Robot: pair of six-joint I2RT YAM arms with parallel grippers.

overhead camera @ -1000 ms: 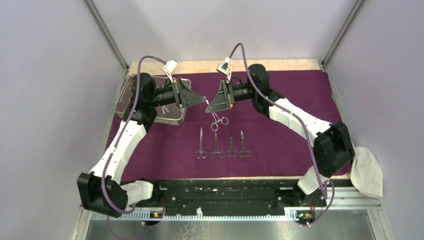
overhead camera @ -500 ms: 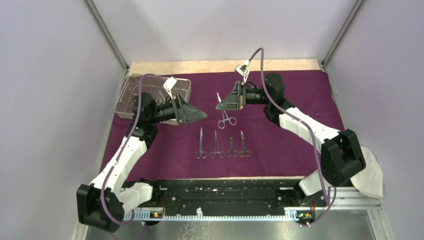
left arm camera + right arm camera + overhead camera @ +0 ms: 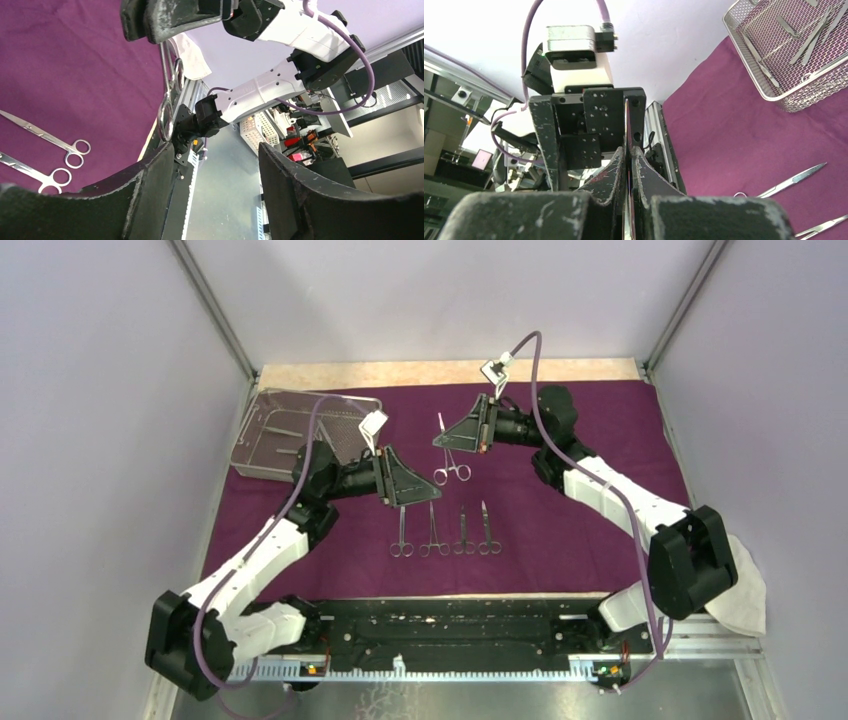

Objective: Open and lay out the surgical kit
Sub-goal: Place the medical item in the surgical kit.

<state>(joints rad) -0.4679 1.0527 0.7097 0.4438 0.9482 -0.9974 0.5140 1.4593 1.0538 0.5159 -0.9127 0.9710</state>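
The dark purple wrap [image 3: 580, 530] lies spread over the table. On it, at the back left, stands the wire-mesh tray [image 3: 252, 445], which holds several steel instruments [image 3: 796, 37]. A row of several scissor-like instruments [image 3: 445, 532] lies near the middle front. My right gripper [image 3: 440, 443] is shut on a ring-handled forceps [image 3: 449, 462] that hangs above the wrap. Its fingers [image 3: 646, 172] pinch the thin steel edge-on. My left gripper [image 3: 425, 495] hovers open and holds nothing just left of the forceps [image 3: 167, 95], above the row's left end.
A white cloth [image 3: 735, 585] lies crumpled off the wrap at the right front. The black base rail [image 3: 450, 625] runs along the near edge. Purple cables loop above both wrists. Two scissors [image 3: 50, 140] of the row lie below my left gripper.
My left gripper opened, let go of the forceps and swung forward-right toward the row. The right gripper shut on the forceps and carried it a little up and back.
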